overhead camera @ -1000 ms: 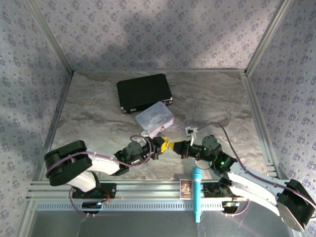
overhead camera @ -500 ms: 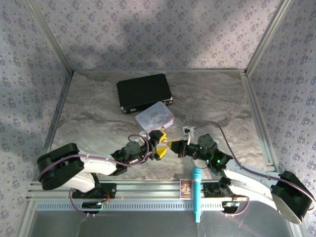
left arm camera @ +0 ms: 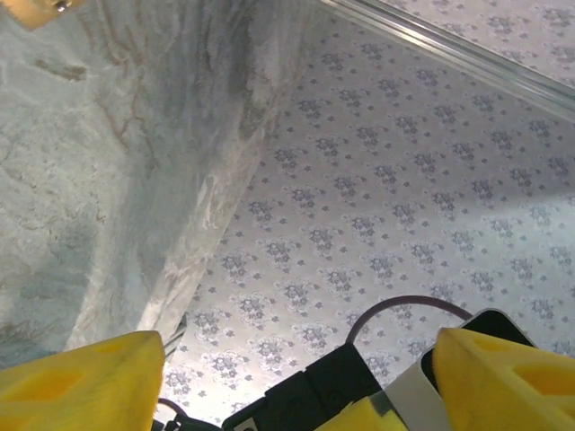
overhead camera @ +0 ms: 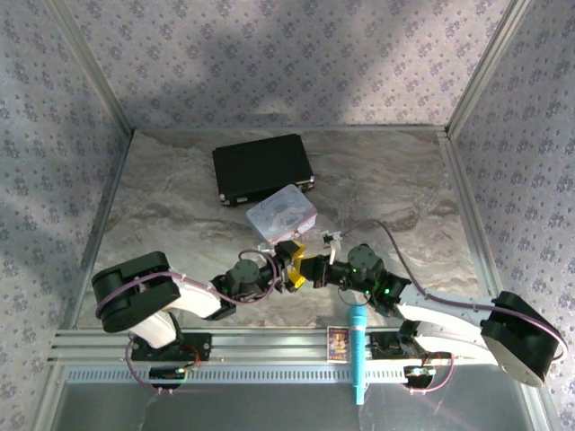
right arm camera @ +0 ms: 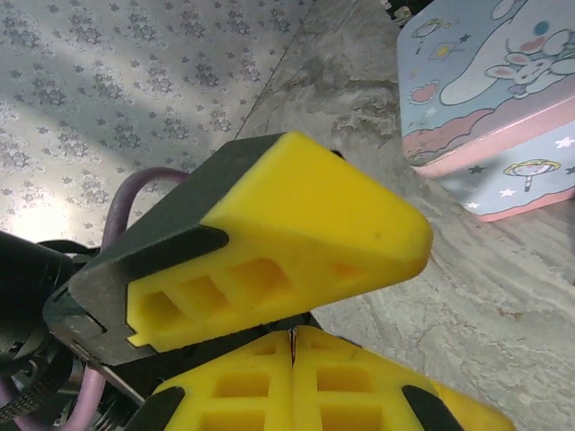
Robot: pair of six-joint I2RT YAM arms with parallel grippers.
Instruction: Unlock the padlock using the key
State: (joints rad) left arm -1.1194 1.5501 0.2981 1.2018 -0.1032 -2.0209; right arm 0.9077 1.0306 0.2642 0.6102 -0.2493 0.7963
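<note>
My two grippers meet at the front middle of the table. The left gripper point(overhead camera: 293, 266) point(left arm camera: 296, 382) is open, its yellow fingers point(left arm camera: 81, 377) wide apart. The right gripper's black body and yellow tip sit between or just beyond them. The right gripper point(overhead camera: 311, 272) point(right arm camera: 292, 359) is shut, pad against pad. A thin pale sliver, the key point(right arm camera: 291, 335), peeks out of the seam at the tips. One left finger point(right arm camera: 296, 224) lies across just above the right tips. The padlock is hidden.
A pastel cartoon tin point(overhead camera: 282, 215) point(right arm camera: 494, 99) lies right behind the grippers, with a black case point(overhead camera: 262, 168) further back. A small tan fastening point(left arm camera: 36, 9) is at the tin's front. A blue microphone point(overhead camera: 358, 350) and a small card point(overhead camera: 338, 342) rest on the front rail. Patterned walls enclose the table.
The left gripper has opened wide from a narrow grip. The right arm has slid left, bringing its shut tips up against the left fingers.
</note>
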